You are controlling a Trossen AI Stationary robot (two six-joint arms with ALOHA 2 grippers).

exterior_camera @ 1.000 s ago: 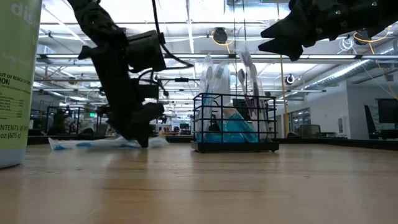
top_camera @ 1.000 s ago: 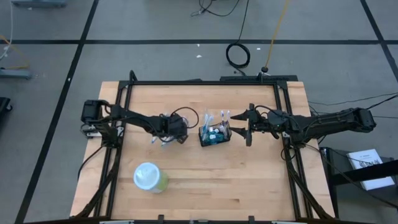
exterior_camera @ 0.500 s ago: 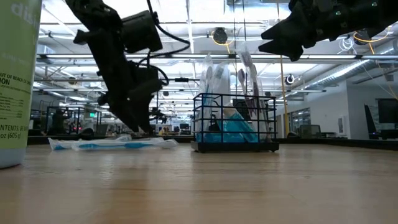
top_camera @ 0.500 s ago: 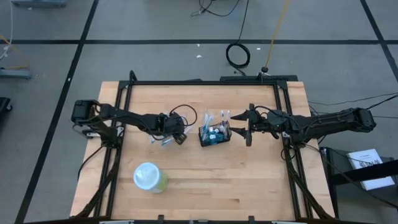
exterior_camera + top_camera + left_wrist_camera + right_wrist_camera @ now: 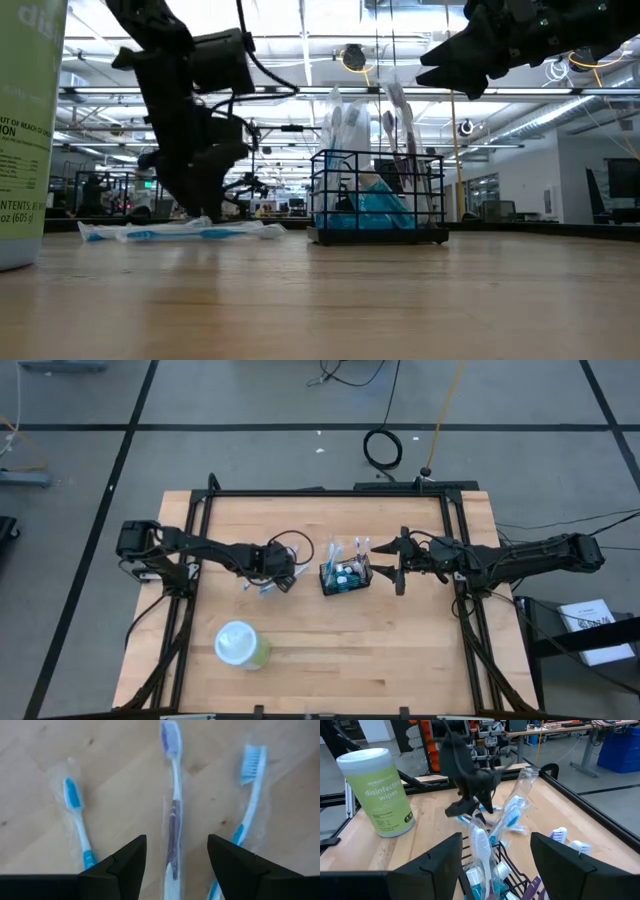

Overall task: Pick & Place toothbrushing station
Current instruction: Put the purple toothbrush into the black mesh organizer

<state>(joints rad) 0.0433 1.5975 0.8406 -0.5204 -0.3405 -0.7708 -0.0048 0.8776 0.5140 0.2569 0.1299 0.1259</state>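
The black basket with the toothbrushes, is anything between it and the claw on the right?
Nothing visible. The right gripper hangs open just beside the basket, with only bare table under the gap. The wrapped toothbrushes lie on its far side, under the left gripper.

left gripper (image 5: 272, 582) shifted back, now above wrapped toothbrushes (image 5: 180, 231)

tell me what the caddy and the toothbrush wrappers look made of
Caddy: thin black wire grid, probably coated metal, see-through with a dull sheen. Toothbrush wrappers: clear thin plastic film, going by the crinkled glossy edges around each brush lying on the table.
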